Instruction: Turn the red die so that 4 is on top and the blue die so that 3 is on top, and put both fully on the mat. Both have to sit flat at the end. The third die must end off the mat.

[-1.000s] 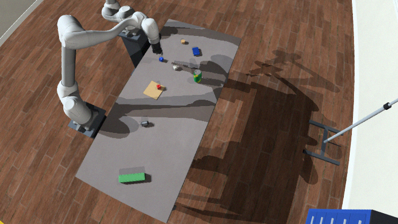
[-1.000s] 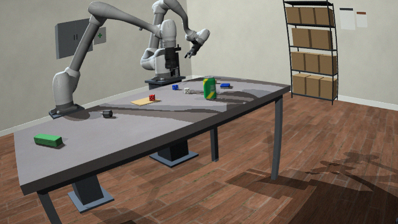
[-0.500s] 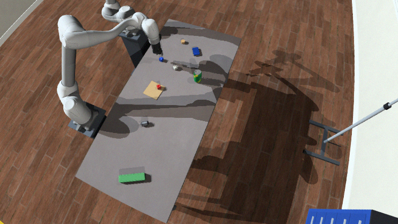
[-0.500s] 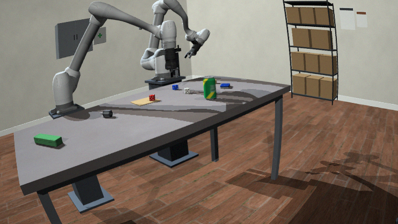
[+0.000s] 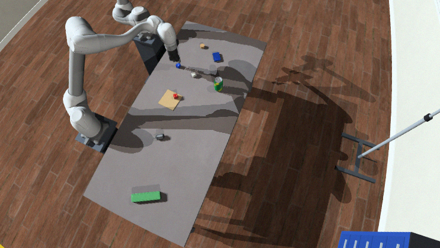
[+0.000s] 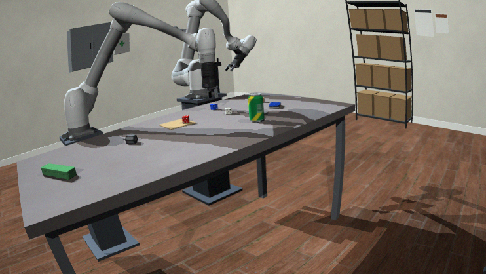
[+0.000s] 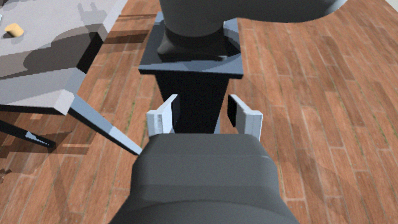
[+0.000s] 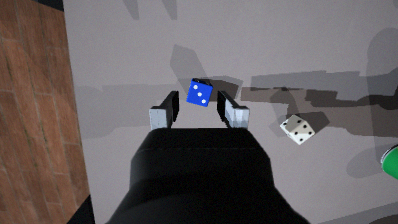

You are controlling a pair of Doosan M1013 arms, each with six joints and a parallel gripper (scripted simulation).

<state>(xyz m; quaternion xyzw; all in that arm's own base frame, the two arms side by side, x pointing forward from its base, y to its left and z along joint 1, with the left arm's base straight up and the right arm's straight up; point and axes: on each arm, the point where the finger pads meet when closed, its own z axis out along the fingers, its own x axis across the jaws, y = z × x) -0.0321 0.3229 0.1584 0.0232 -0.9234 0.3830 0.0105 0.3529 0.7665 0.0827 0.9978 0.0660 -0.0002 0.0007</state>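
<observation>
1. In the top view, I see the red die [image 5: 175,96] [image 6: 185,119] resting on the tan mat [image 5: 166,100] [image 6: 169,125], close to its edge. I can't make out the number on its upper face.
2. The blue die [image 5: 178,65] [image 6: 213,107] [image 8: 199,93] sits off the mat, on the grey bench [image 5: 172,163] [image 6: 135,163] [image 7: 50,16] [image 8: 125,40], near the long edge where the arms stand. Its face towards the right wrist camera shows three pips.
3. Over the blue die hangs the right gripper [image 5: 176,60] [image 6: 214,95] [image 8: 198,100], jaws mostly open, pointing down and holding nothing.
4. The left gripper [image 6: 231,67] [image 7: 203,104] is up in the air beyond the arms' long edge, jaws fully open, with nothing between them.
5. The white die [image 5: 193,74] [image 6: 228,111] [image 8: 297,129] is also off the mat, between the blue die and the upright green-and-yellow can [image 5: 218,84] [image 6: 255,107] [image 8: 392,162], which stands nearer the opposite long edge.
6. Towards the short edge at the far end are a small blue box [image 5: 216,56] [image 6: 274,104] and a tan cylinder [image 5: 202,45] [image 6: 263,99] [image 7: 14,30].
7. A dark grey faceted piece [image 5: 160,136] [image 6: 131,138] lies nearer the arms' edge, and a long green block [image 5: 146,196] [image 6: 58,171] lies by the other short edge.

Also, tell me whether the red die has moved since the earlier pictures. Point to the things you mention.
No, the red die [image 5: 175,96] [image 6: 185,119] keeps its spot on the tan mat [image 5: 167,101] [image 6: 170,124] in the top view.
</observation>
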